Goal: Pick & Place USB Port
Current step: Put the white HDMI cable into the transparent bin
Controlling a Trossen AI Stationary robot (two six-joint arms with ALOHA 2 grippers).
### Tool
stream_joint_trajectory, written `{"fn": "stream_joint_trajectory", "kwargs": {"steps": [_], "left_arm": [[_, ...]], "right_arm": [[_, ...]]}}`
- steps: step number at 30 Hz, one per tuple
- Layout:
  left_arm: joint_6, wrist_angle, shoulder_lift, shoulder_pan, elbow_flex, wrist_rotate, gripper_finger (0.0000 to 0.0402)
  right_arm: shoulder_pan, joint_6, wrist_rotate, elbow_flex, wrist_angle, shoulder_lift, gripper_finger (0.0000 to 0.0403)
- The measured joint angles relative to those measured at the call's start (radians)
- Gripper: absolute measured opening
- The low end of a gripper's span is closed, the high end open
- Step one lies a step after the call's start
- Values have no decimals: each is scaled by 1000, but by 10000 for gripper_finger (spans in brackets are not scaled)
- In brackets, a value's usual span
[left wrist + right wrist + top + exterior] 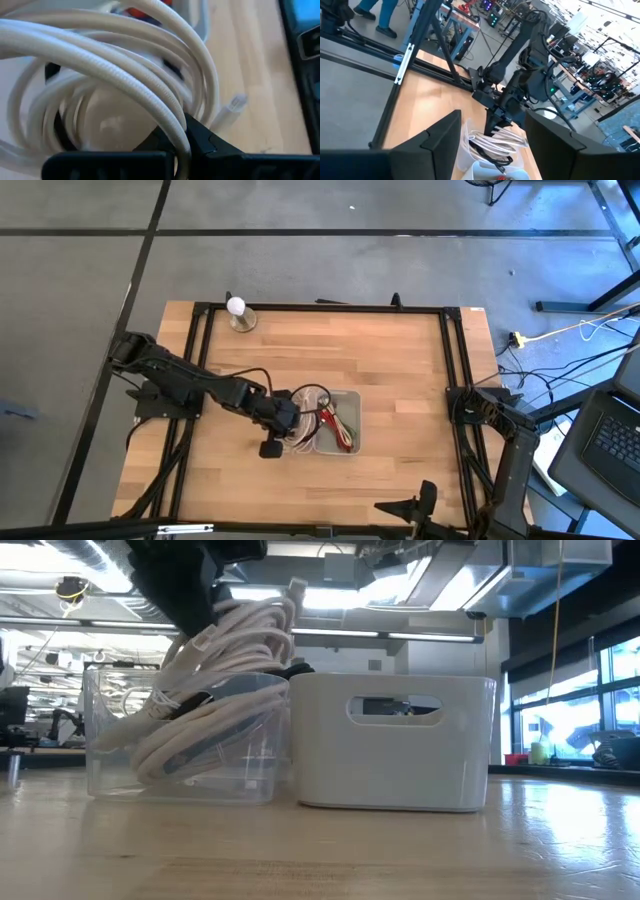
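A coil of white braided USB cable point(215, 670) hangs at my left gripper point(190, 600), which is shut on it over a clear plastic bin point(110, 755). In the high view the gripper point(283, 413) and coil point(308, 402) sit mid-table, beside a white bin point(345, 448) that holds red and dark cables. One USB plug point(232, 105) sticks out free of the coil point(125, 65). My right gripper point(492, 150) is open and waits at the table's near edge; from there the coil point(495, 142) shows far off. My left gripper pinches one thin part of the white coil point(175, 127) between its two fingers point(205, 137), coming from above and slanting toward the table's right. The coil hangs below the fingers, tilted. Its lower loops point(165, 750) are inside the clear bin and its upper loops stand above the rim.
The white bin point(395, 740) stands tight against the clear one, on its right in the low view. A white ball on a round base point(238, 311) sits near the far left corner. Black frame rails point(452, 360) border the table. Bare wood point(390, 350) lies toward the far edge.
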Motion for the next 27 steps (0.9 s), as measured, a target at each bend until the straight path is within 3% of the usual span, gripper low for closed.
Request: {"fn": "stream_joint_trajectory", "kwargs": {"steps": [27], "left_arm": [[-3,64,6,53,-43,52,7]], "right_arm": [[-1,58,-29,0,-43,0,219]]}}
